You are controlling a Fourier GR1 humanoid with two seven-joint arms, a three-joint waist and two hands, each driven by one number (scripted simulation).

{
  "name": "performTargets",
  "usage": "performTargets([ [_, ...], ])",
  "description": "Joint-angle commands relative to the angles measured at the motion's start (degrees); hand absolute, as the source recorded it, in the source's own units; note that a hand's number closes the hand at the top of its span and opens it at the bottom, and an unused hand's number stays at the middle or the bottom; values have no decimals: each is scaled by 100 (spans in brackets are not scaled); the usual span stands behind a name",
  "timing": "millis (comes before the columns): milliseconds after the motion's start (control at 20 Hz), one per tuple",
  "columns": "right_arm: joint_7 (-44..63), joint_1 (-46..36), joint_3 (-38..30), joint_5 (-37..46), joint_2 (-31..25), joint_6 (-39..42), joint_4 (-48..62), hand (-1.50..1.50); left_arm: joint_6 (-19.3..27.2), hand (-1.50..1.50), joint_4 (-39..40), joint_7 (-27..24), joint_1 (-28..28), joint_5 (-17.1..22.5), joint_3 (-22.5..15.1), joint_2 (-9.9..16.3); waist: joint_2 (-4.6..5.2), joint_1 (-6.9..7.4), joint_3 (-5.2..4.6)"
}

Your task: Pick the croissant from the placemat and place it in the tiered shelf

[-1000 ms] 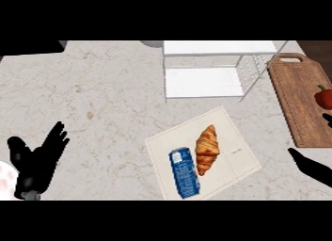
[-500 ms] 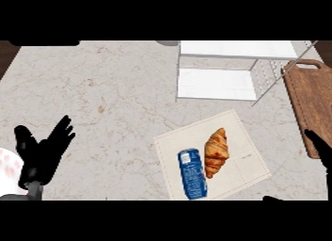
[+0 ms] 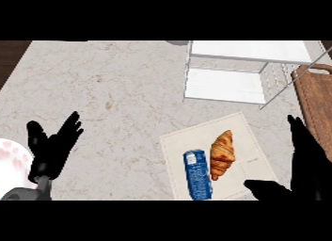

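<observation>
A golden-brown croissant (image 3: 222, 154) lies on a pale square placemat (image 3: 248, 136) at the lower middle right. Beside it on the mat lies a blue can (image 3: 197, 175). The white tiered shelf (image 3: 231, 84) with wire sides stands at the upper right, just beyond the mat. My right hand (image 3: 308, 167) is open at the mat's right edge, fingers straight and thumb pointing toward the mat, a short way right of the croissant and apart from it. My left hand (image 3: 52, 148) rests open at the lower left, fingers up, holding nothing.
A wooden cutting board (image 3: 323, 108) lies along the right edge, next to the shelf. A white plate with pink marks (image 3: 3, 164) shows at the lower left edge beside my left forearm. The marble counter's dark edge runs down the far left.
The view has shifted, so everything slid right in the picture. My right hand has come up and in from the lower right edge to the mat's right side, closer to the croissant.
</observation>
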Motion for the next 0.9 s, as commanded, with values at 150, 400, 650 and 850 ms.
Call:
performTargets([
  [150,1468,-727,44,884,1300,952,1241,-150,-88,0,70,113,-94,17,25,39,14,42,3],
  [400,1470,-1030,-237,1115,2225,1639,1922,-150,-16,0,56,192,-126,21,48,-19,-8,-9,10],
  [650,1469,-1214,-283,1795,2991,1810,2727,-150,-226,0,296,36,-124,71,146,32,3,-85,13],
  [850,1469,-1373,-622,1987,3013,1728,3057,-150,75,0,88,161,-96,-31,49,-166,-19,-91,29],
])
